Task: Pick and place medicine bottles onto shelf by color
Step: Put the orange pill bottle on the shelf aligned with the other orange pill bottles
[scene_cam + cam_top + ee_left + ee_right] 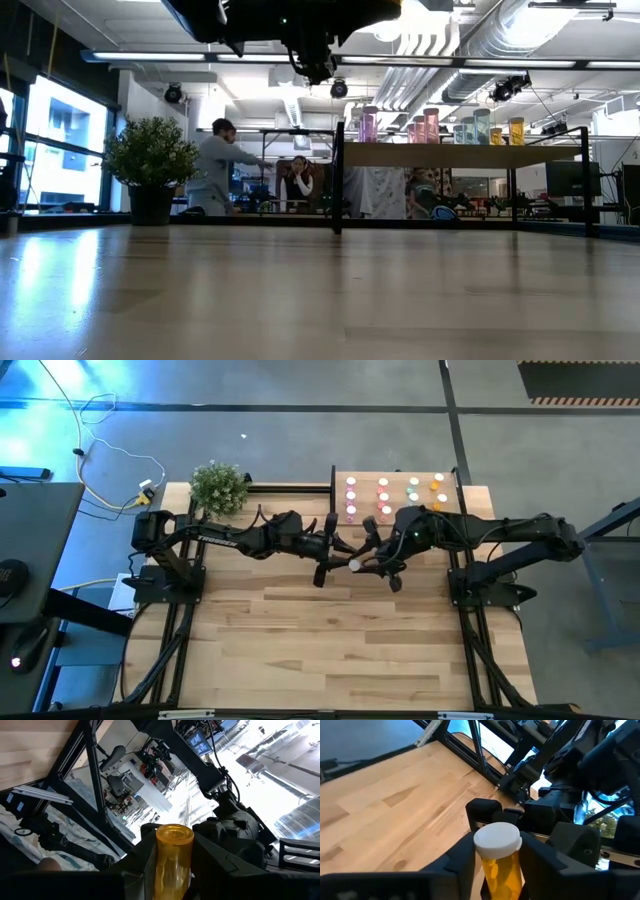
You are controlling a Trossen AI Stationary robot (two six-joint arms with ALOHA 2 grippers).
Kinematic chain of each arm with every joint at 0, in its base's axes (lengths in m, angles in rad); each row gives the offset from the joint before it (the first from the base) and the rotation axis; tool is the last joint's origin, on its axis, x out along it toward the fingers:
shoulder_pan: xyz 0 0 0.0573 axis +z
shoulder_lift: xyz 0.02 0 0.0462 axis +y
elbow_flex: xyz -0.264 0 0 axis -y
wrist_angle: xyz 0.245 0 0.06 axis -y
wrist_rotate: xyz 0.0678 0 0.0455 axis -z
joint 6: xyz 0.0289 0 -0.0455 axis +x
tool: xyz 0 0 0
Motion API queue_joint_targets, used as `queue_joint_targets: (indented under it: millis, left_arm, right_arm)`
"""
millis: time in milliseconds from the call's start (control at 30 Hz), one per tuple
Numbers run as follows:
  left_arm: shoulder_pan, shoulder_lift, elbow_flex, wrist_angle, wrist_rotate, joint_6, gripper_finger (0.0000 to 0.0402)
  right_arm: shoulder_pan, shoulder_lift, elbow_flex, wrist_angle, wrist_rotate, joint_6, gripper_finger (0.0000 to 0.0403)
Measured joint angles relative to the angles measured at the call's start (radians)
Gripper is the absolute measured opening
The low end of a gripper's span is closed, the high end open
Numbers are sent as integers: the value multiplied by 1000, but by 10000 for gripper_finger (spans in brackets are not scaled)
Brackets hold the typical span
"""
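Note:
An orange medicine bottle with a white cap (354, 564) is held in the air over the middle of the table, between my two grippers, which meet tip to tip. My left gripper (335, 560) comes from the table's left and my right gripper (375, 565) from its right; the left is shut on the bottle, the right is still closing. The left wrist view shows the bottle's bare orange end (174, 834); the right wrist view shows its white cap (497, 839). The light-wood shelf (398, 468) at the far side carries several pink, red-pink, green and orange bottles (383, 497), standing upright. My left gripper has the orange bottle's body (172, 865) pinched between its two fingers (142, 865). The fingers run across the bottle, roughly level, from the table's left. The bottle's uncapped end points toward the table's far side, clear of the table. My right gripper is closing its two fingers on the same bottle's body just below the cap (502, 870). The fingers run across the bottle, coming from the table's right. The capped end points toward the table's near side, lifted clear of the table.
A leafy potted plant (217, 487) stands at the far left corner, also in the low view (150, 165). The shelf stands raised on a black frame (338, 180) with bottles on top (430, 125). People show in the room beyond (215, 165). Bare plank tabletop (330, 650) lies nearer.

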Motion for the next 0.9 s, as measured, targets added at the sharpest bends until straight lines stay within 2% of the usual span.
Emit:
queue_joint_targets:
  millis: [100,200,567,733,900]
  left_arm:
    - [0,0,0,-1,1,0,93]
    - [0,0,0,-1,1,-3,93]
    - [8,1,0,32,1,147,102]
    - [0,1,0,37,7,155,119]
    - [-11,1,-1,48,18,98,117]
  right_arm:
    - [0,0,0,-1,20,-17,108]
    - [0,0,0,2,25,-27,93]
    - [-1,0,0,2,28,-31,92]
    - [-1,-1,2,-5,22,-21,92]
    - [-1,-2,2,-17,17,-16,92]
